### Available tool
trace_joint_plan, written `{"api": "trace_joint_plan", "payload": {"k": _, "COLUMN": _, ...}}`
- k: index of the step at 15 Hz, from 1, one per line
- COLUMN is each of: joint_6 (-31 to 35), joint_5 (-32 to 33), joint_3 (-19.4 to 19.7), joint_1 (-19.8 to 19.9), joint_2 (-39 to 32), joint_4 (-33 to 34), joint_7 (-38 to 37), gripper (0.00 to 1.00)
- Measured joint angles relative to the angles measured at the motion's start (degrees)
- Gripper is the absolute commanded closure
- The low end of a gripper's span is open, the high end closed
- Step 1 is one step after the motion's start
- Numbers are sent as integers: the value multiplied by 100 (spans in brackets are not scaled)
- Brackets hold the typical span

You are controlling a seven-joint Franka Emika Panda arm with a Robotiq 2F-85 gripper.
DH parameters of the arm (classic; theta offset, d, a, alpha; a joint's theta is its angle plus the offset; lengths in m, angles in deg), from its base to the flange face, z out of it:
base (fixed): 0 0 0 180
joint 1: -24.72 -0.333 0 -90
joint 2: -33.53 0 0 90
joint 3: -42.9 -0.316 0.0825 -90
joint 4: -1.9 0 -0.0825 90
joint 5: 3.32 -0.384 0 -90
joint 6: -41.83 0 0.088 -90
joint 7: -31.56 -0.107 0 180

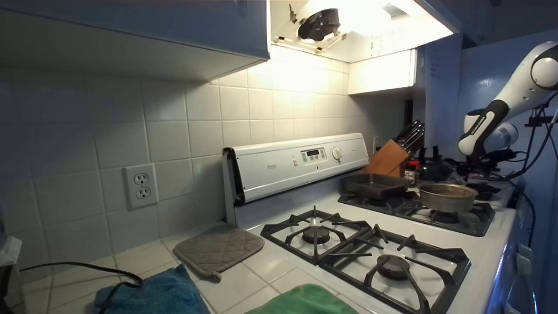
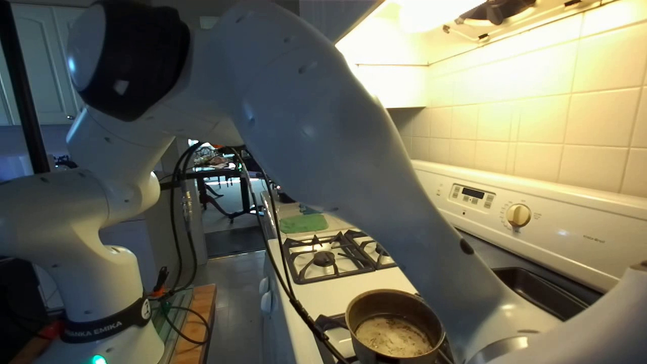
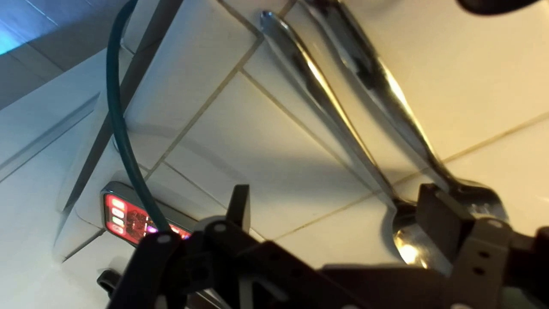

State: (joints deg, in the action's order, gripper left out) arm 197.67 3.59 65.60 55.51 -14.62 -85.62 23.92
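"Tool (image 3: 340, 208) first, please: how does it stand?"

"Spread wide in the wrist view, with white-tiled tabletop (image 3: 214, 141) and part of a spoon (image 3: 327, 103) showing between its fingers (image 3: 239, 207)."

"And the spoon, where exactly?"

"Flat on that tabletop, lying just beside a second utensil (image 3: 384, 92), both handles slanting the same way. One fingertip (image 3: 446, 216) hides part of the spoon's bowl and of the other head; whether it touches either, I can't tell."

"What else is close?"

"A phone (image 3: 122, 214) with a lit red screen, near the tabletop's edge and partly hidden by the tool. A dark green cable (image 3: 114, 86) curves across it in that view."

"Can you see the tool from outside?"

"Barely. In an exterior view the arm (image 1: 518, 96) hangs beyond a pot (image 1: 448, 201), and its end is too dark to read."

"What sits on the stove (image 1: 344, 211)?"

"That pot, which both exterior views show, and near it a dark rectangular pan (image 1: 377, 185), closer to the control panel (image 1: 301, 165). A wooden knife block (image 1: 387, 159) leans beyond the pan."

"And at the stove's other end?"

"A quilted potholder (image 1: 220, 248), a blue cloth (image 1: 161, 292) and a green cloth (image 1: 305, 301), all lying on the tabletop."
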Motion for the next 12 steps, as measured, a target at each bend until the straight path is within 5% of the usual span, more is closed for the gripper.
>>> {"api": "trace_joint_plan", "payload": {"k": 4, "joint_6": 0, "joint_5": -4, "joint_3": -54, "joint_1": 65, "joint_2": -125, "joint_4": 144, "joint_7": 27, "gripper": 3}}
{"api": "trace_joint_plan", "payload": {"k": 10, "joint_6": 0, "joint_5": -8, "joint_3": -87, "joint_1": 101, "joint_2": -239, "joint_4": 285, "joint_7": 29, "gripper": 30}}
{"api": "trace_joint_plan", "payload": {"k": 12, "joint_6": 0, "joint_5": -8, "joint_3": -97, "joint_1": 108, "joint_2": -252, "joint_4": 305, "joint_7": 29, "gripper": 25}}
